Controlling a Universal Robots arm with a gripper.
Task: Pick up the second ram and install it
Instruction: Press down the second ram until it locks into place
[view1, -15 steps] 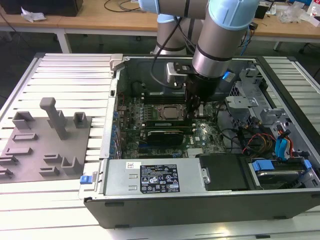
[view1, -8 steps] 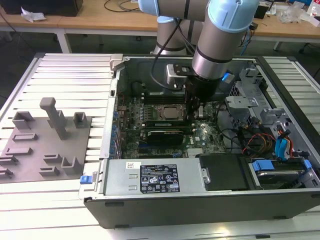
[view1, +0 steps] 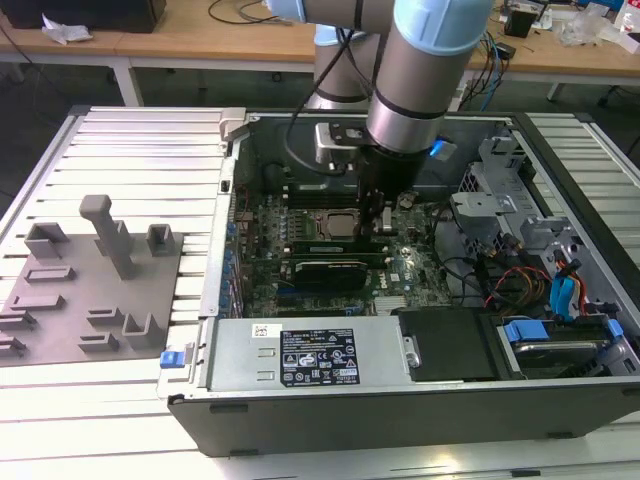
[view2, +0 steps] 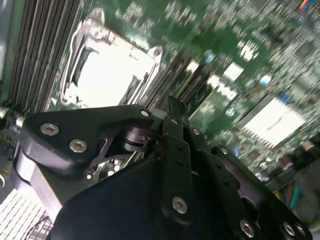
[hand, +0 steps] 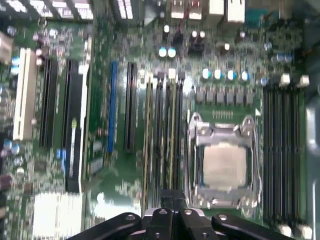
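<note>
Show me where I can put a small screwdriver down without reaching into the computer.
The ribbed white table is bare between the grey fixture plate and the computer case, and along its far edge behind the plate. Inside the case it is crowded: the arm's gripper hangs over the motherboard, and cables fill the exterior view's right.

my bench (view1: 120, 140) is a pale slatted metal top, its ribs running across the exterior view. beyond it a light wooden table (view1: 200, 45) on white legs (view1: 128, 80) spans the back, with cables (view1: 490, 60) hanging off its edge toward the exterior view's right and crumpled white paper (view1: 65, 32) lying near its far end at the exterior view's left. under that table the floor (view1: 40, 90) looks dark. the light falls even and soft, with no hard shadows on the slats.
</note>
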